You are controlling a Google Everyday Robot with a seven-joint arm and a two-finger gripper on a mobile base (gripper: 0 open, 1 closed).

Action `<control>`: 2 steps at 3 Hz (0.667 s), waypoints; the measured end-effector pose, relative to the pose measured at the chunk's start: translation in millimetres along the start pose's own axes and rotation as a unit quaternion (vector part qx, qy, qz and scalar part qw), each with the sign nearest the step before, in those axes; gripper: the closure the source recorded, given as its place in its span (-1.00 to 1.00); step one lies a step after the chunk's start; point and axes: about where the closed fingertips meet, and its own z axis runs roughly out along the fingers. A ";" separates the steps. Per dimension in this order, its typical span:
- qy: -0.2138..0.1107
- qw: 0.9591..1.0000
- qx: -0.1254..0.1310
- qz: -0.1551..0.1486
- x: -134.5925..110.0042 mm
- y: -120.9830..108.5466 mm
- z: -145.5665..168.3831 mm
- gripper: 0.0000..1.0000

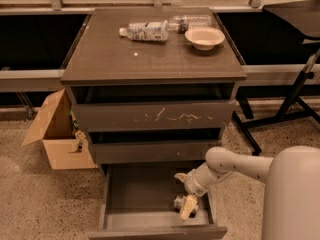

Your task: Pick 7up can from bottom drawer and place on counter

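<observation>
- Grey-brown bottom drawer (140,194) stands pulled out at the foot of the cabinet, its grey floor exposed.
- White robot body (292,194) fills the lower right corner; its arm (235,165) reaches leftward and down into the drawer's right half.
- Gripper (184,193) sits inside the bottom drawer, near the right wall, with its two cream-tipped fingers (188,210) spread apart and gripping nothing.
- 7up can (177,202) lies on the drawer floor toward the front right, just beside the nearer finger; contact cannot be determined.
- Speckled floor (45,204) surrounds the cabinet.
- Cardboard box (55,134) stands open on the floor, to the left of the cabinet.
- Middle drawer (150,151) is shut, directly above the open one.
- Top drawer (150,116) carries pale scratches across its front.
- Counter (140,56) forms the glossy dark top of the cabinet.
- Bowl (204,37), pale and round, rests at the counter's far right.
- Two clear plastic bottles lie on their sides at the far edge: one (145,31) left of the bowl, the other (190,22) behind it.
- Black stand (295,94) occupies the right background.
</observation>
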 end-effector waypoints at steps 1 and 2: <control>-0.011 1.000 0.002 0.004 19.3 -4.8 10.6 -1.00; -0.025 1.000 0.005 0.013 55.0 -12.3 25.8 -1.00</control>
